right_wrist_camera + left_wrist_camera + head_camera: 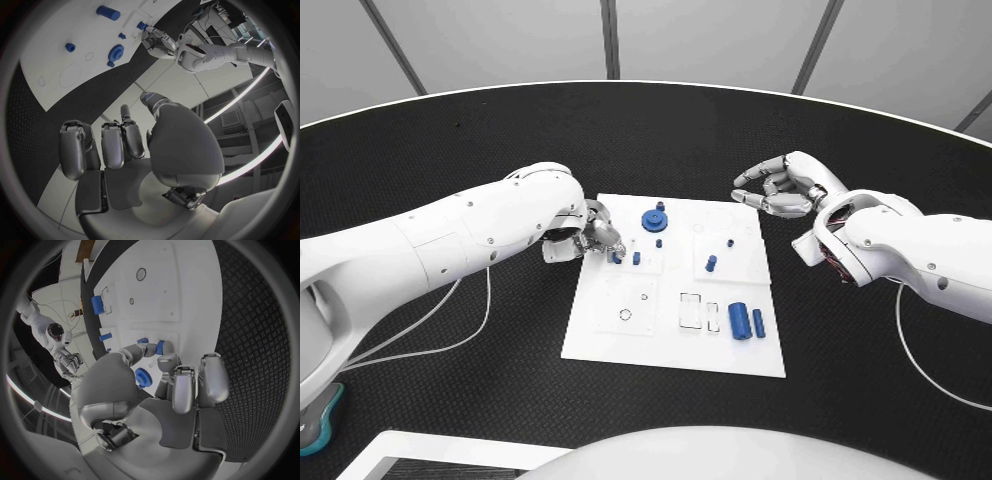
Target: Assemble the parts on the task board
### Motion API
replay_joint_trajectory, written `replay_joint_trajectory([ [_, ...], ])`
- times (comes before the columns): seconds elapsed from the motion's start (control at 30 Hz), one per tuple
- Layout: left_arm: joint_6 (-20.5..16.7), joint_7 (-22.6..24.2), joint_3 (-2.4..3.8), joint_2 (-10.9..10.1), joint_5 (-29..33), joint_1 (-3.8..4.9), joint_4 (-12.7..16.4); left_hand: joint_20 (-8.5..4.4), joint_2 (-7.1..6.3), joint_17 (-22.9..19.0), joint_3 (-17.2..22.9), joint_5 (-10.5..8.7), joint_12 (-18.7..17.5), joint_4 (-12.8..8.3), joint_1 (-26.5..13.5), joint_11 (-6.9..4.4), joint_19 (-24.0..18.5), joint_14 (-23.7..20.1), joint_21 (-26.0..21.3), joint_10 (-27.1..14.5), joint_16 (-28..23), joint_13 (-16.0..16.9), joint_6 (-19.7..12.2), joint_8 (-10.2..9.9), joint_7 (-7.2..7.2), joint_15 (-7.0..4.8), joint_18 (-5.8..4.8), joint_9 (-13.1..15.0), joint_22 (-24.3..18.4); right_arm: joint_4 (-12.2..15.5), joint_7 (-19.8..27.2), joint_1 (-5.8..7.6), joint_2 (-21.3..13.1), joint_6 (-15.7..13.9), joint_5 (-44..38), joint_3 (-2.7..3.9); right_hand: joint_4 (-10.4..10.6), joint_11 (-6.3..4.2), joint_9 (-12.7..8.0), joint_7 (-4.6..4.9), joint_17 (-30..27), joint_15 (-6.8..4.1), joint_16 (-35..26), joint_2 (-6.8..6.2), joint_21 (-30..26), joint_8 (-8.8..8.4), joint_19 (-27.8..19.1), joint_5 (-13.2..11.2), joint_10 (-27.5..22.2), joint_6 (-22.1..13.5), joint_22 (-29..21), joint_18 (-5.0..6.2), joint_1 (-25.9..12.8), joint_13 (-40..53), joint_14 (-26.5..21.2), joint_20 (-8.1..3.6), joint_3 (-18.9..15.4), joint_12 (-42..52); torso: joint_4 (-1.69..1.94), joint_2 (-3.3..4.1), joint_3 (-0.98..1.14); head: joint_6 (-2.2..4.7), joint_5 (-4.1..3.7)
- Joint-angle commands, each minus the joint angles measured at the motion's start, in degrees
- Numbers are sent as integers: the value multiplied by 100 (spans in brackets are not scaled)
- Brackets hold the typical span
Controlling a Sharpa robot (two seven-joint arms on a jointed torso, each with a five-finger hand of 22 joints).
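The round black textured table (473,400) is seen spread under everything, with the flat white rectangular task board (678,345) laid at its middle. The white left arm (459,235) is brought in over the board's left edge, and the white right arm (920,250) is held beyond the board's far right corner, above the bare table.

The silver left hand (589,235) is lowered onto the board's left side, its fingers (164,362) curled down against a small upright blue peg (160,347); whether the peg is actually pinched cannot be told. The silver right hand (779,187) is held off the board with its fingers bent loosely inward and apart, and nothing is seen in it.

Of the parts, a blue gear-shaped piece with a knob (653,219) stands near the board's far edge, just beside the left hand. Two blue cylinders (747,322) lie side by side near the board's right near corner. A small blue peg (711,264) stands close to the board's middle.
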Motion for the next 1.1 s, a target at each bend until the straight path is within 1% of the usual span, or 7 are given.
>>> replay_joint_trajectory([
  [0.03, -6, -6, 0, 9, 0, 0, -25, -16, 45, 858, 549, -5, 5, -519, 67, -30, -5, 428, 8, -13, 19, -16, -49, -14, -20, -22, -94, 6, -4, 3, 0, 0, -1, 1, 0, 0, -1, -17, 6, -19, 447, -47, -25, 20, -34, 19, 40, 32, 3, -34, 312, 118, 1, 549, 328, -31, 30, 1, -2, 1, -2, -1, -2],
  [0.2, 25, -27, 0, 30, 2, 1, -74, -16, 55, 858, 541, -23, -5, -512, 69, -28, -8, 428, 5, -22, 19, -32, -60, -15, -17, -21, -93, 2, -7, 13, -4, 0, -5, 6, 0, 0, -1, -17, 6, -19, 447, -47, -25, 20, -34, 19, 40, 32, 3, -34, 312, 118, 1, 549, 328, -31, 30, 1, 0, 1, -3, -9, -8],
  [0.4, 67, -90, 0, 73, 78, 1, -148, -7, 88, 853, 448, -96, -32, -457, 64, -7, -30, 428, -15, -57, 17, -66, -113, -17, 3, -1, -89, -19, -35, 29, -7, 0, -6, 10, 0, 0, -1, -17, 6, -19, 447, -47, -25, 20, -34, 19, 40, 32, 3, -34, 312, 118, 1, 549, 328, -31, 30, 1, 1, -2, -1, -18, -13],
  [0.63, 179, -131, 0, 102, 113, 1, -186, 0, 83, 852, 379, -104, -25, -434, 56, 0, -40, 428, -24, -57, 16, -50, -129, -13, 9, 9, -87, -26, -46, 39, -9, 0, -9, 18, 0, 0, -6, -17, 6, -19, 438, -48, -32, 16, -41, 20, 35, 34, -3, -37, 301, 120, 7, 541, 325, -32, 31, -9, -4, -5, 1, -22, -16],
  [0.9, 153, -163, 0, 106, 180, 1, -188, 7, 73, 853, 298, -114, -18, -416, 53, 1, -40, 428, -25, -51, 16, -41, -128, 3, 6, 14, -89, -30, -39, 47, -12, 1, -16, 18, 0, 0, -6, -17, 6, -19, 438, -48, -32, 16, -41, 20, 35, 34, -3, -37, 301, 120, 7, 541, 325, -32, 31, -9, 3, -9, 1, -37, -30],
  [1.0, 117, -178, 0, 106, 195, 1, -182, 15, 62, 853, 152, -120, -24, -366, 39, -2, -42, 429, -30, -48, 16, -55, -140, 27, -3, 14, -90, -34, -38, 48, -13, 1, -18, 15, 0, 0, -6, -17, 6, -19, 438, -48, -32, 16, -41, 20, 35, 34, -3, -37, 301, 120, 7, 541, 325, -32, 31, -9, 1, -7, -1, -41, -31],
  [1.1, 74, -192, 0, 107, 204, 1, -182, 15, 1, 853, -143, -132, -36, -292, 12, -17, -43, 429, -41, -41, 16, -73, -174, 70, -28, 6, -88, -35, -41, 49, -12, 1, -18, 13, 0, 0, -6, -17, 6, -19, 438, -48, -32, 16, -41, 20, 35, 34, -3, -37, 301, 120, 7, 541, 325, -32, 31, -9, 0, -6, 0, -40, -34],
])
